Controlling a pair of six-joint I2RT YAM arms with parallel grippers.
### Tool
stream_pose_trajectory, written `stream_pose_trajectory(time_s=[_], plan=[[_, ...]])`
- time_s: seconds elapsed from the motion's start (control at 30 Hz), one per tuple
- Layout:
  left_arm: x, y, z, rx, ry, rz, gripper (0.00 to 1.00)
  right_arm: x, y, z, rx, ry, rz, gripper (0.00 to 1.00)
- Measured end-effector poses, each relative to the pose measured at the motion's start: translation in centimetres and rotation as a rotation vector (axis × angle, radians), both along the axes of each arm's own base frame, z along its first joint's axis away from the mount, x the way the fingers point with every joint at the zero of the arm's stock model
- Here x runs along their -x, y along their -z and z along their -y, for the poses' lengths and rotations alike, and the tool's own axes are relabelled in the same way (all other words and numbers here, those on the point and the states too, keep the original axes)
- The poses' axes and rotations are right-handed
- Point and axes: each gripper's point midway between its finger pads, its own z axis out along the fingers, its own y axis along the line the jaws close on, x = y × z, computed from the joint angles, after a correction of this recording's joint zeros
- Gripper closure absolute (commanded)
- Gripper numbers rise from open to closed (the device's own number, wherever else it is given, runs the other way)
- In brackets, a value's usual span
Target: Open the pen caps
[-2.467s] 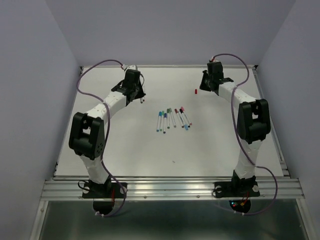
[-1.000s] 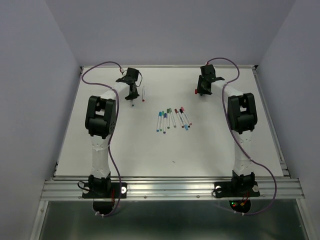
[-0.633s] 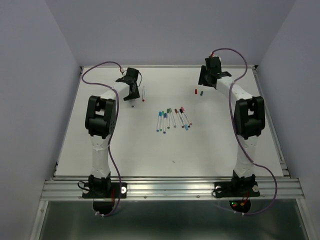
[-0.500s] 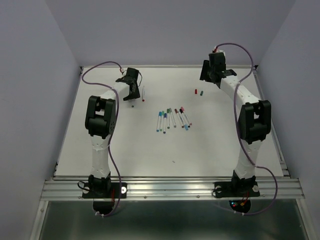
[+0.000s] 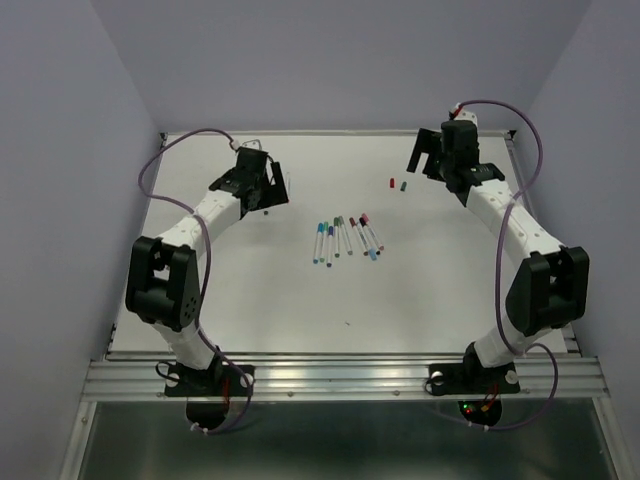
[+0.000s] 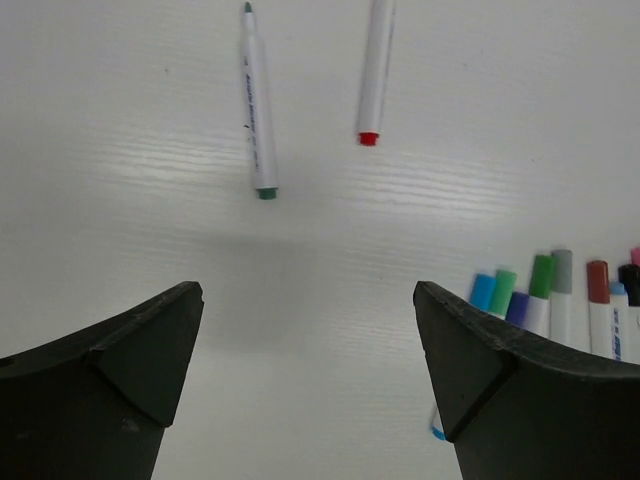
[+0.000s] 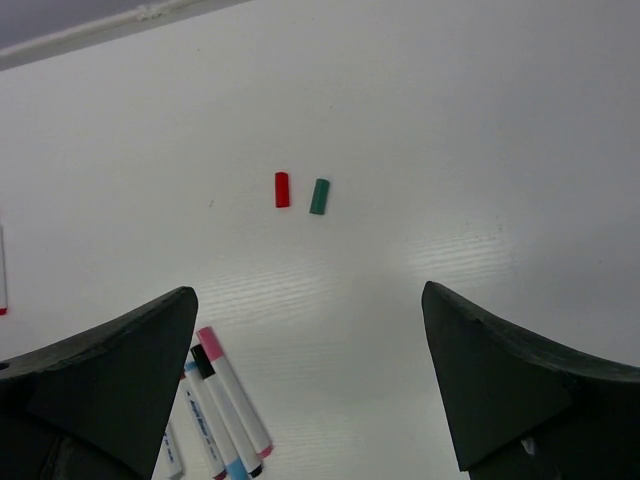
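Observation:
Two loose pen caps lie side by side at the back right, one red (image 5: 391, 183) (image 7: 282, 189) and one green (image 5: 403, 186) (image 7: 319, 196). My right gripper (image 5: 425, 160) (image 7: 310, 298) hangs open above and just right of them, holding nothing. Two uncapped white pens lie on the table in the left wrist view, one green-tipped (image 6: 258, 105) and one red-ended (image 6: 375, 70). My left gripper (image 5: 270, 187) (image 6: 308, 300) is open and empty above them. A row of capped pens (image 5: 347, 237) (image 6: 545, 295) (image 7: 225, 400) lies mid-table.
The white table (image 5: 250, 290) is walled by purple panels on three sides. A raised rim (image 5: 340, 132) runs along the back edge, and an aluminium rail (image 5: 340, 375) carries both arm bases at the front.
Both grippers went from nearly shut to wide open. The green cap now lies beside the red one; the right gripper lifted away to the right. The left arm swung outward.

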Motion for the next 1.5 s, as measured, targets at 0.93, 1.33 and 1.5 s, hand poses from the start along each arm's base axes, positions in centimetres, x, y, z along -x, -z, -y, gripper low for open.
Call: stream_pose_trajectory(time_s=[0.93, 1.33, 1.5], plan=[[7.4, 7.8, 11.5, -0.084, 0.339, -0.159, 0.01, 3.2, 4.4, 0.0, -0.012, -0.017, -0.094, 0.0], [7.3, 8.8, 11.0, -0.118, 0.322, -0.182, 0.08, 3.2, 4.4, 0.1, -0.011, -0.017, -0.095, 0.0], [7.2, 9.1, 11.0, -0.129, 0.32, -0.186, 0.17, 3.2, 4.4, 0.2, -0.007, -0.012, -0.094, 0.0]])
